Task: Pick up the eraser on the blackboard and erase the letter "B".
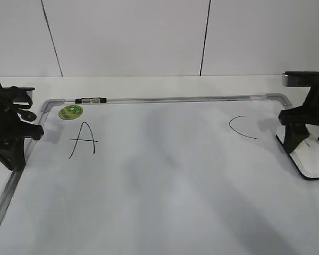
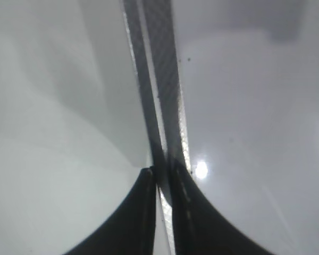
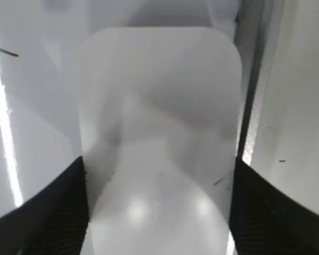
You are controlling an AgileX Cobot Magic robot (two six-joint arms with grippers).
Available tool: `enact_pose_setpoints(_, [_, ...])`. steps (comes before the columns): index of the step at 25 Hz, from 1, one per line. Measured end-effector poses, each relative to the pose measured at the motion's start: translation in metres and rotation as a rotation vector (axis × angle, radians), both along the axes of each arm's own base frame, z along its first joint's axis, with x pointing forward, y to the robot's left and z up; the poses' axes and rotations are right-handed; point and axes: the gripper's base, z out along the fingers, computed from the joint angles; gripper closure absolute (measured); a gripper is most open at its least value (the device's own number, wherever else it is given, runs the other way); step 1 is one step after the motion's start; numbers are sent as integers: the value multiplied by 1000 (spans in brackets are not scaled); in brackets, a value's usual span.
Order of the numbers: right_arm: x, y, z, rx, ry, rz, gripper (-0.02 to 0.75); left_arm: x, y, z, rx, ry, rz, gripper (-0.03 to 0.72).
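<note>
Our left gripper (image 1: 29,122) sat shut and empty at the blackboard (image 1: 165,99) frame, clear of "A" (image 1: 83,139) — no letter "B" showed between it and "C" (image 1: 241,128). Rightmost, our right gripper (image 1: 297,139) clasped the eraser (image 1: 312,159) — up above the board.

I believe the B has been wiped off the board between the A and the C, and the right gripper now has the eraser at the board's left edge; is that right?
Only the side is wrong. In the exterior view the right gripper has the eraser at the right edge of the blackboard, past the C. No B shows between the A and the C.
</note>
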Motion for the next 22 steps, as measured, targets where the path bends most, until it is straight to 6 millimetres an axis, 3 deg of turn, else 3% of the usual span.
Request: enact_pose_setpoints(22, [1,-1,0,-16,-7,3,203,0,0,0,0,0,-2,639])
